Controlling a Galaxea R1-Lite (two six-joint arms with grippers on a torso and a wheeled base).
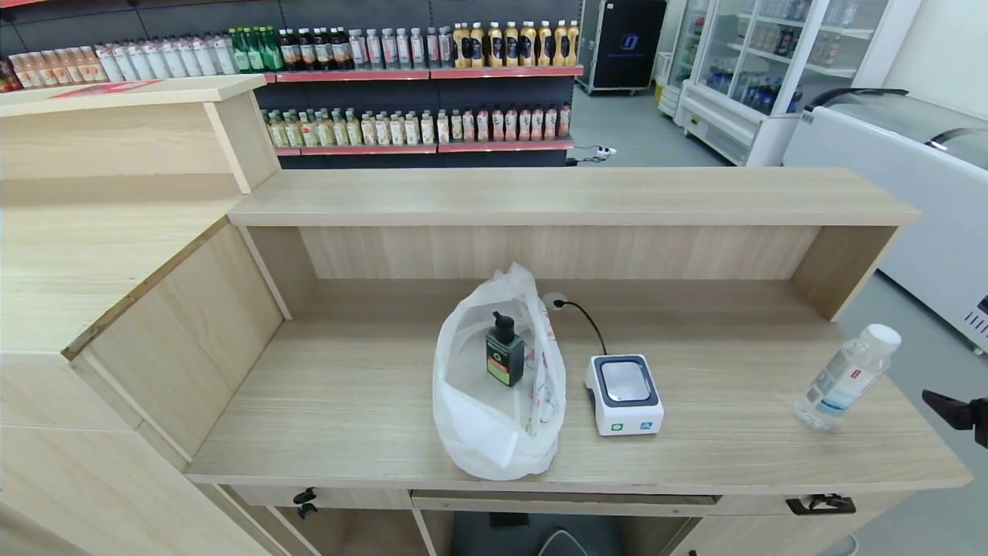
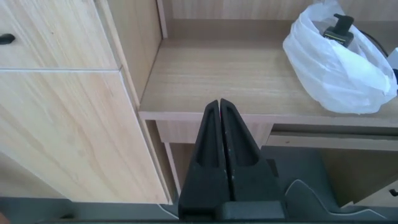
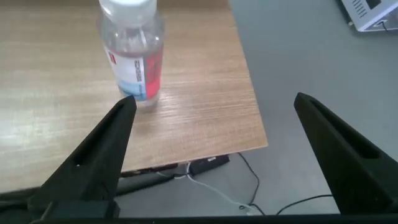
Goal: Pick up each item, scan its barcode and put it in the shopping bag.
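A clear water bottle (image 1: 847, 376) with a white cap stands upright near the right end of the wooden counter (image 1: 370, 401); it also shows as the bottle (image 3: 135, 56) in the right wrist view. My right gripper (image 3: 214, 109) is open, off the counter's right end, a short way from the bottle. A white plastic shopping bag (image 1: 494, 386) sits mid-counter with a dark green pump bottle (image 1: 505, 352) inside. The white barcode scanner (image 1: 623, 392) lies just right of the bag. My left gripper (image 2: 220, 104) is shut and empty, above the counter near its front edge, left of the bag (image 2: 339, 59).
A raised wooden ledge (image 1: 571, 197) runs along the counter's back, with side walls at both ends. The scanner's black cable (image 1: 588, 320) leads to a hole in the back. Shelves of drinks (image 1: 417, 85) and a freezer (image 1: 911, 177) stand beyond.
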